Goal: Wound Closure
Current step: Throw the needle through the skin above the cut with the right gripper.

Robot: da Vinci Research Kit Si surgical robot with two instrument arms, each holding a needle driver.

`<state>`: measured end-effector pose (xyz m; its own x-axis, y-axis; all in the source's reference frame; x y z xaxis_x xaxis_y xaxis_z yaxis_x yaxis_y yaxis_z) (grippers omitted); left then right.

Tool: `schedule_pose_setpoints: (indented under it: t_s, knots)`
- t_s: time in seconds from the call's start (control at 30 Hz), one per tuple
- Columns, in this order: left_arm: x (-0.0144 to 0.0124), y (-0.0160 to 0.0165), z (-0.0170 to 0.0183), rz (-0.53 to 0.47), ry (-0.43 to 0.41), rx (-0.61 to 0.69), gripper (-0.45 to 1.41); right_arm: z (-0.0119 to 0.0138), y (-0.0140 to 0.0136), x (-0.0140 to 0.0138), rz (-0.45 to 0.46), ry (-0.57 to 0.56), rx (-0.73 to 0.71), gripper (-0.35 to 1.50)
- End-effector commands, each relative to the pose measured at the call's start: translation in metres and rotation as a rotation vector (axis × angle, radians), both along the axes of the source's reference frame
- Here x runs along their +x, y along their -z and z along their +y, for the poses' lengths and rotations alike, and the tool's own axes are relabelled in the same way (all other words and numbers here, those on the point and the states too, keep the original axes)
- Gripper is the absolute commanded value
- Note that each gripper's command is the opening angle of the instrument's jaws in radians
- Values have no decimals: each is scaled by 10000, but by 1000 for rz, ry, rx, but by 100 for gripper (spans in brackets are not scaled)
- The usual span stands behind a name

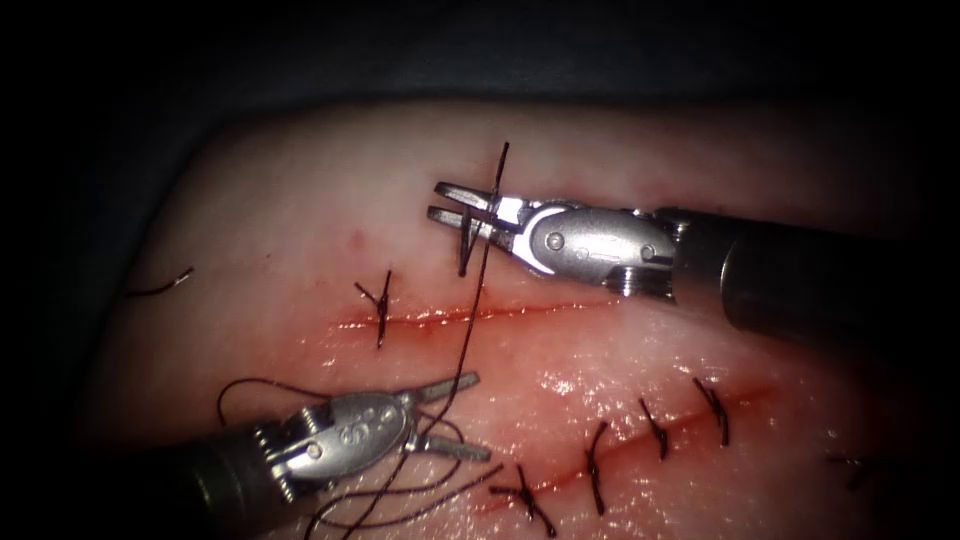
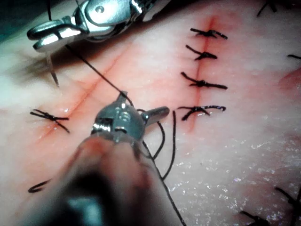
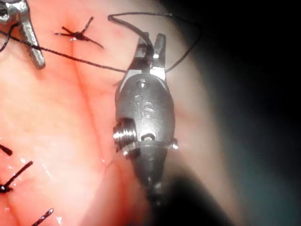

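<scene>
Beyond the far edge of the lit patch lies a dark, bluish-grey surface (image 1: 480,50), plain and featureless. The light falls in a pool at the centre and fades toward every edge, leaving the corners nearly black. Nothing else of the room can be made out.

Dim edges, central wet glare

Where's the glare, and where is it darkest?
Endoscope view: glare on wet tissue, edges dark; left tool open, holding nothing. Left wrist view: right tool shines, shut on the needle near one end, apparently outside tissue. Right wrist view: dark beside the tissue.
</scene>
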<state>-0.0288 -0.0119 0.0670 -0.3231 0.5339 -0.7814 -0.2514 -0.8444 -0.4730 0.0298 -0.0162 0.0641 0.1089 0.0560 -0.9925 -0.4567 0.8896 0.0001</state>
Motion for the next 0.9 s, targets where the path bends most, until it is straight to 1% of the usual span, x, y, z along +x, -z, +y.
schedule_pose_setpoints:
  t_s: [0.03, 0.2, 0.33, 0.53, 0.7, 0.9]
  knots:
    - [-6, -3, 5, 10, 7, -4, 54, 3, -2, 12, 3, 4, -5, -35]
    - [-3, -5, 3, 27, 17, -9, 56, -9, -10, 16, -1, 15, -17, -35]
    - [-3, -8, -4, 51, -5, 16, 56, -26, -21, 18, 3, 23, -32, -35]
    - [0, -14, -12, 80, -32, 41, 57, -55, -26, 18, -23, 54, -143, -35]
    - [3, -20, -18, 106, -43, 49, 57, -70, -32, 11, -33, 63, -203, -35]
    - [3, -25, -26, 142, -74, 64, 56, -90, -43, 14, -62, 94, -271, -35]
